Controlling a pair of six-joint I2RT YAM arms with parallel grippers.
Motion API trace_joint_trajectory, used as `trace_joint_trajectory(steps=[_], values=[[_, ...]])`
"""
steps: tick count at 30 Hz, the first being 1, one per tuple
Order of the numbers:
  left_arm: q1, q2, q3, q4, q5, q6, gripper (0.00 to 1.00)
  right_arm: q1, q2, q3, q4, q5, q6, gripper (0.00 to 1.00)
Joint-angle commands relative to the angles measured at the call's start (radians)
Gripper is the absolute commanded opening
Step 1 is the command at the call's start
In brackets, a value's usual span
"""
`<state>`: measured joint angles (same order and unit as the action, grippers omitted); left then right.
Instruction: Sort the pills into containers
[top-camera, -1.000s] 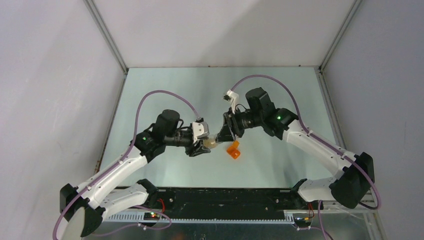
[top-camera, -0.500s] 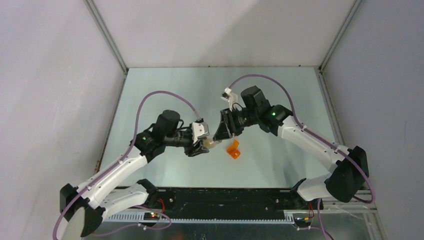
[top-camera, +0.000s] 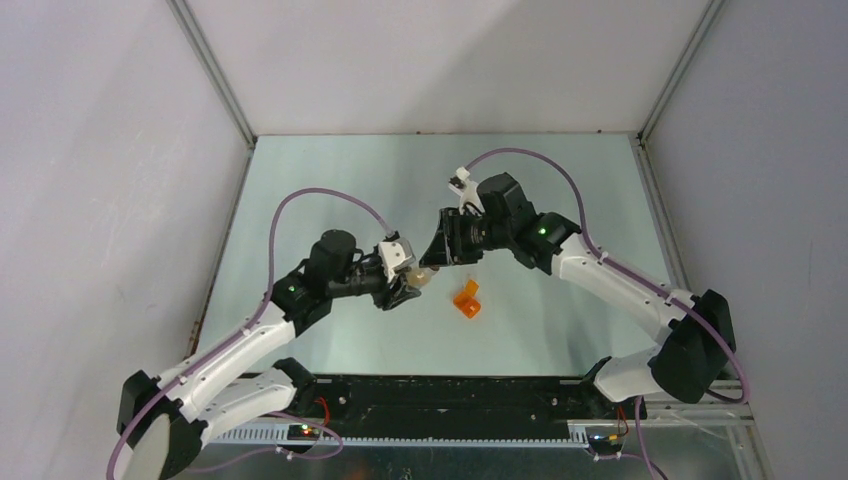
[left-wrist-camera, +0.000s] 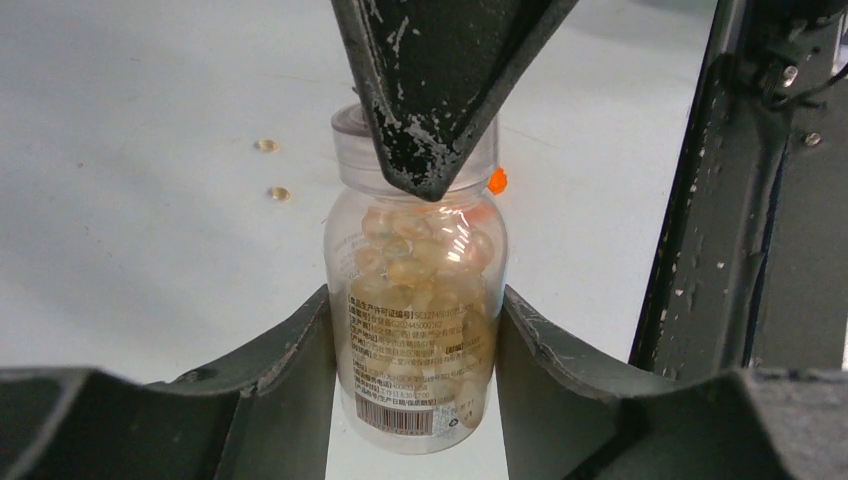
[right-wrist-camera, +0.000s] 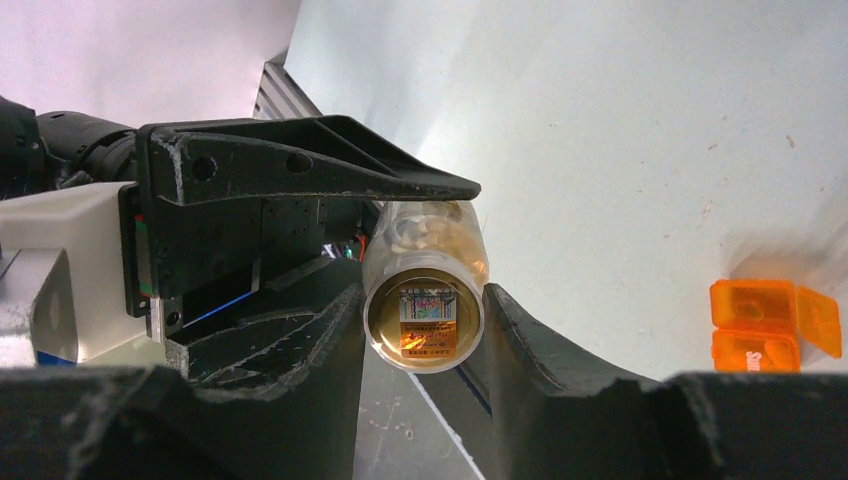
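The pale see-through vial (top-camera: 425, 279), full of tan pills, is held off the table between both grippers. My left gripper (top-camera: 408, 288) is shut on its labelled body (left-wrist-camera: 418, 300). My right gripper (top-camera: 437, 258) is closed around its cap end (right-wrist-camera: 425, 320), with one finger (left-wrist-camera: 430, 90) across the cap in the left wrist view. The orange box (top-camera: 466, 299) lies open on the table just right of the vial, and it also shows in the right wrist view (right-wrist-camera: 775, 322). Two loose pills (left-wrist-camera: 266, 145) (left-wrist-camera: 280, 193) lie on the table beyond the vial.
The pale green table (top-camera: 330, 190) is bounded by grey walls with metal corner posts (top-camera: 215, 70). A black rail (top-camera: 450, 395) runs along the near edge between the arm bases. Purple cables (top-camera: 320, 195) arch over both arms.
My right gripper has shifted slightly, still holding the vial's cap end. My left gripper, still holding the vial, has shifted slightly and tilted it up toward the right gripper. The orange box has not moved.
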<state>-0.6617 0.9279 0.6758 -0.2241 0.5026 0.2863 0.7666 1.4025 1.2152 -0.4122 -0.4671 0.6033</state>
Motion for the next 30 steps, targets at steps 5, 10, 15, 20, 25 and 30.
trace_joint_trajectory(steps=[5,10,15,20,25,30], values=[[-0.023,-0.062,0.012,0.351,0.095,-0.129,0.0,0.027,-0.103,-0.04,0.09,-0.084,-0.202,0.26],[-0.023,-0.067,0.012,0.359,0.162,-0.153,0.0,-0.037,-0.183,-0.098,0.124,-0.17,-0.317,0.22],[-0.023,-0.051,0.029,0.361,0.238,-0.181,0.0,-0.075,-0.22,-0.104,0.12,-0.275,-0.368,0.19],[-0.024,-0.028,0.048,0.37,0.278,-0.199,0.0,-0.079,-0.223,-0.104,0.102,-0.274,-0.387,0.2],[-0.023,-0.021,0.049,0.372,0.225,-0.163,0.0,-0.056,-0.199,-0.1,0.081,-0.091,-0.242,0.22],[-0.023,-0.001,0.033,0.402,0.136,-0.136,0.0,0.07,-0.222,-0.1,0.089,0.326,0.022,0.22]])
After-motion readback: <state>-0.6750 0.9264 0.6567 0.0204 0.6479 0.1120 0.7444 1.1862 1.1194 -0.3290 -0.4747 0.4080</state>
